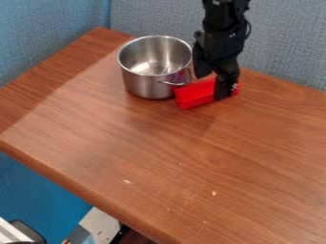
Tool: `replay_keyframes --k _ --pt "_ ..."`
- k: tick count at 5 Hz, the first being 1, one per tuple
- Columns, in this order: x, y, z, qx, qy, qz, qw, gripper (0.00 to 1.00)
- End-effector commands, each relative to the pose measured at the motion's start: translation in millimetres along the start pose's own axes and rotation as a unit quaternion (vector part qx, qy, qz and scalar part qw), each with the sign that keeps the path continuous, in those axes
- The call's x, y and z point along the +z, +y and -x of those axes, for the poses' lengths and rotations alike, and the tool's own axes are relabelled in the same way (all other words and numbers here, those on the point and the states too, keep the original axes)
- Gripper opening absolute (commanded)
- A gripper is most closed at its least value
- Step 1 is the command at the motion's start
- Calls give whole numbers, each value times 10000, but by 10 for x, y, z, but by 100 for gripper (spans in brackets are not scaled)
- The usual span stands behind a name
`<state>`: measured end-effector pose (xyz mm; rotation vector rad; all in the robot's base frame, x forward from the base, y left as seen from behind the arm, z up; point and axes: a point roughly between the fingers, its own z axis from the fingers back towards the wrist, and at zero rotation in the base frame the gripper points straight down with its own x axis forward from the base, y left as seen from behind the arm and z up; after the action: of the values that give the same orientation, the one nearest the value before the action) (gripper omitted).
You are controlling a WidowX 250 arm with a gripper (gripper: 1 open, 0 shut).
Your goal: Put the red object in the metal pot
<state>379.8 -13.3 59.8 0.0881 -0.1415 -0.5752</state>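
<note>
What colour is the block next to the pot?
Bright red. The block shows in the camera view, partly behind the tool.

No text, label, brand, number or sign can be read anywhere in the view; every surface in sight is plain and unmarked.

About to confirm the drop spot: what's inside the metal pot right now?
The metal pot shows only bare steel inside. The near wall hides part of its floor. The red object lies outside on the table, under the open hand.
</note>
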Motion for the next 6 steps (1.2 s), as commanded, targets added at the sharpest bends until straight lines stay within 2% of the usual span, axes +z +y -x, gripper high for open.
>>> replay_keyframes --k 1,2,3,6 --pt "166 177 -79 124 -237 -185 9995 100" --pt "127 202 -90 150 -206 -175 9995 0" --pt "153 208 -92 193 -253 -165 9994 0" --pt "394 239 -9 505 -745 215 9957 0"
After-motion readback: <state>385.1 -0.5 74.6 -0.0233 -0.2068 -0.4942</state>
